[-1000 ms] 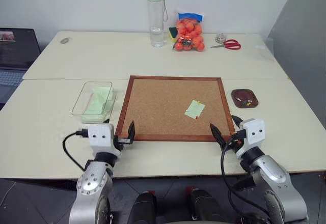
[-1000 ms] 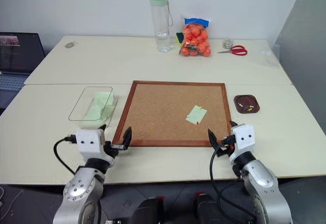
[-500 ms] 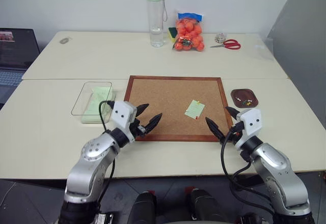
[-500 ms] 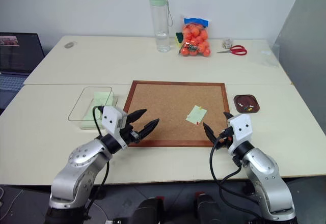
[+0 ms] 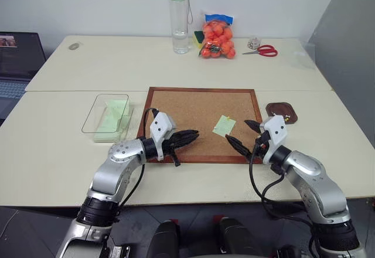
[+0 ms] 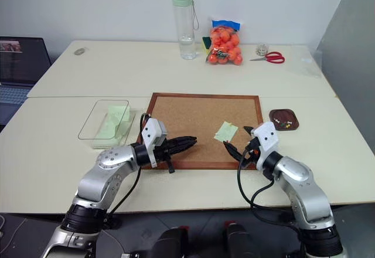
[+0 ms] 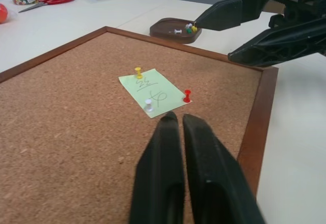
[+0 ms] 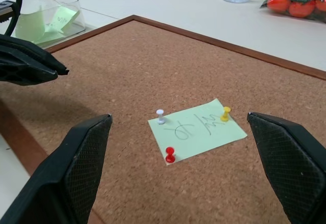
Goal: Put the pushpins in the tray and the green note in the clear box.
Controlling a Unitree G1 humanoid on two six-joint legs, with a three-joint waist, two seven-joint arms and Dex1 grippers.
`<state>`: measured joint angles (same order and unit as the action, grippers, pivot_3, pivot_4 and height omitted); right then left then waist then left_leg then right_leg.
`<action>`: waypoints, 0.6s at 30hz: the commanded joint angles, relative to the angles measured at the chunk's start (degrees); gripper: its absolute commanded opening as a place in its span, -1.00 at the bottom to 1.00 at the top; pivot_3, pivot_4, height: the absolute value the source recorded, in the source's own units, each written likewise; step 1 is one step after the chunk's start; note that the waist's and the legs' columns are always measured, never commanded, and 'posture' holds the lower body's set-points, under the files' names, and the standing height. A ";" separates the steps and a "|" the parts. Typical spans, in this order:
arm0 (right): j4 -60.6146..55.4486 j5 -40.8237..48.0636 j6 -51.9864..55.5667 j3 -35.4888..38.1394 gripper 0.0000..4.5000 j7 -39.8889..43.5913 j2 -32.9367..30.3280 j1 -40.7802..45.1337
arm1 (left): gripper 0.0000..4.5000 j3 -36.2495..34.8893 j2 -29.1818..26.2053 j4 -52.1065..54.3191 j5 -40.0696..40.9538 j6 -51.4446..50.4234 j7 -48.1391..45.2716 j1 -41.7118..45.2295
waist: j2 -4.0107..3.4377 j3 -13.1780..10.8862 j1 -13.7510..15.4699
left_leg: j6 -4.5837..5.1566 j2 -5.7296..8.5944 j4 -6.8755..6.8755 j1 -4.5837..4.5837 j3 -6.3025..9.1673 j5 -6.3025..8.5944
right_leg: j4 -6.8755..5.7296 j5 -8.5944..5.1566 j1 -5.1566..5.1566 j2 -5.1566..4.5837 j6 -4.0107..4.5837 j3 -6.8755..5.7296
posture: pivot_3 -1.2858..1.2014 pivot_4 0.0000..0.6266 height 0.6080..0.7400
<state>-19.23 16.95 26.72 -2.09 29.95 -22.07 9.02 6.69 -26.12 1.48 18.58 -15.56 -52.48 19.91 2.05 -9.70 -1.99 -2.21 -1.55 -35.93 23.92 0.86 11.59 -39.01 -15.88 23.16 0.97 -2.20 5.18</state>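
Cork board (image 5: 196, 120) between shut, empty left jaws and wide-open, empty right jaws; bottle (image 5: 178, 17), scissors (image 5: 262, 50) beyond.

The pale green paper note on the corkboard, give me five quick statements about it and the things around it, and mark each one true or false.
1. The pale green paper note is pinned to the wood-framed corkboard by three pushpins: yellow, red and white. True.
2. The left gripper is open wide over the note. False: its fingers are shut, pointing at the note from short of it.
3. The right gripper is open. True.
4. The small dark reddish-brown tray is empty. False: a few pins already lie in it.
5. The clear plastic box sits on the corkboard. False: it stands on the table beside the board's left edge, with green paper inside.
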 commanded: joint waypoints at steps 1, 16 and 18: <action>2.92 -1.70 -2.17 -0.34 1.00 -0.78 0.44 2.85 | -0.99 -0.47 0.86 -4.95 -1.70 4.69 -0.35 3.03 | 0.00 0.00 0.00 | 0.00 0.01 0.00 0.00 0.00 0.00 | 0.00 0.00 0.00 0.00 0.00 0.00 | 0.03 -0.52 1.00; 20.71 -5.87 -8.19 -0.47 1.00 -4.29 5.75 14.10 | -0.99 2.97 8.77 -27.42 -10.12 15.45 2.36 7.70 | -0.06 0.04 0.08 | 0.00 0.04 -0.03 0.00 0.02 0.00 | -0.03 0.06 -0.02 0.01 0.04 -0.02 | 0.03 -0.52 1.00; 22.38 -6.32 -8.78 -0.73 1.00 -4.22 6.14 14.98 | -0.99 3.32 9.06 -30.03 -11.02 16.07 2.15 7.89 | -0.12 0.09 0.08 | 0.00 0.04 -0.03 -0.01 0.01 0.00 | -0.04 0.07 -0.04 0.00 0.00 0.00 | 0.03 -0.52 1.00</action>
<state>2.72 11.22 19.92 -3.22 25.88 -16.17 22.28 8.85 -17.45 -24.31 9.58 0.04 -50.68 28.01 1.93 -9.61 -1.91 -2.21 -1.51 -35.97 23.91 0.87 11.59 -39.04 -15.80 23.10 0.96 -2.22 5.19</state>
